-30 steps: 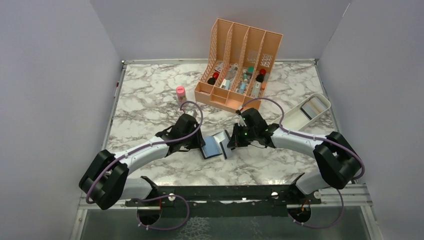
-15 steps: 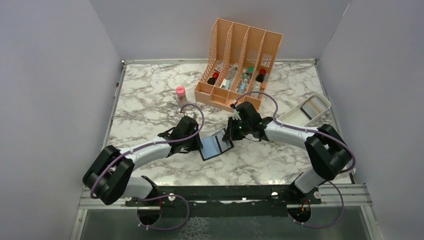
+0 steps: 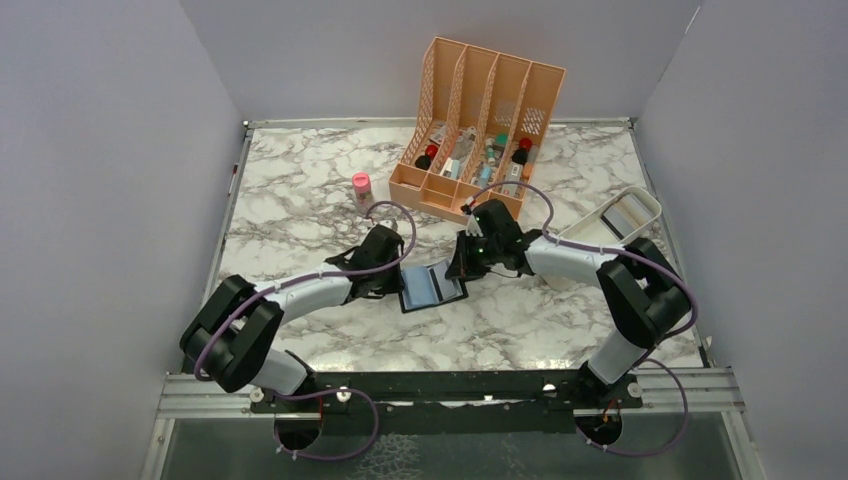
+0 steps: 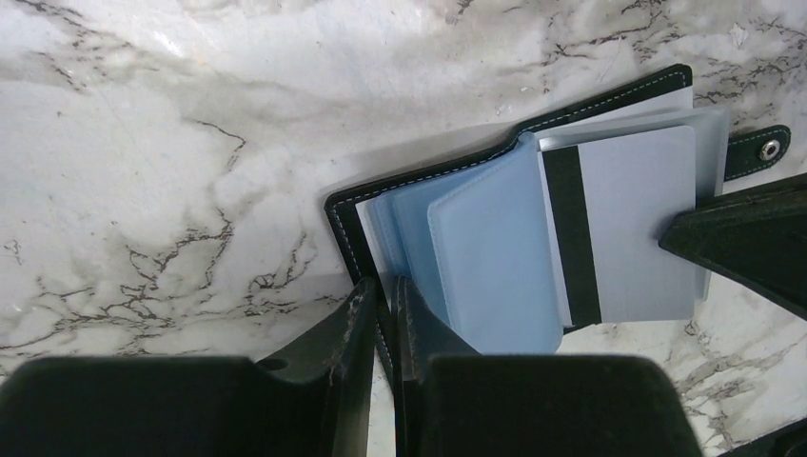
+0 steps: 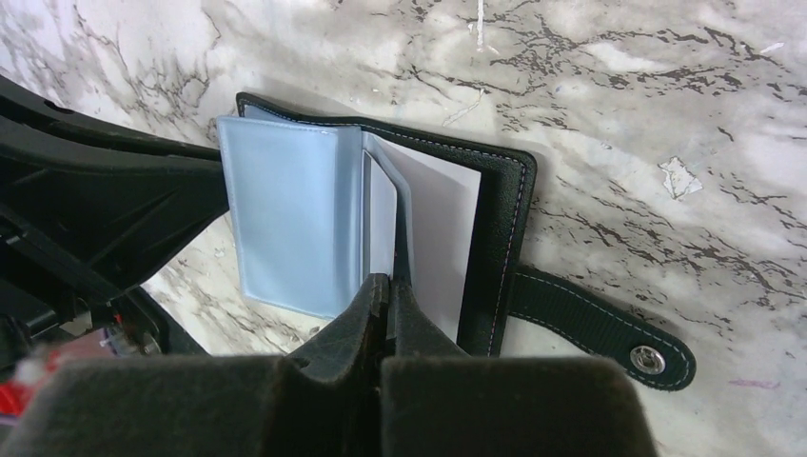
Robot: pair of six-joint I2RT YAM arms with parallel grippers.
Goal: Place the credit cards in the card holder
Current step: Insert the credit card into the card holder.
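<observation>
Left of centre on the marble table (image 3: 300, 200), a small pink bottle (image 3: 361, 187) stands alone. The left gripper (image 4: 383, 319) pinches the left edge of the card holder (image 4: 485, 248), its fingers almost together on it. The card holder lies open in the middle of the frame, its blue sleeves fanned. The right gripper (image 5: 388, 300) is clamped on a grey credit card (image 4: 628, 228) that lies over the holder's right half. Above, the orange file organiser (image 3: 480, 100) holds small bottles. At right, the white tray (image 3: 590, 232) holds a flat grey piece.
</observation>
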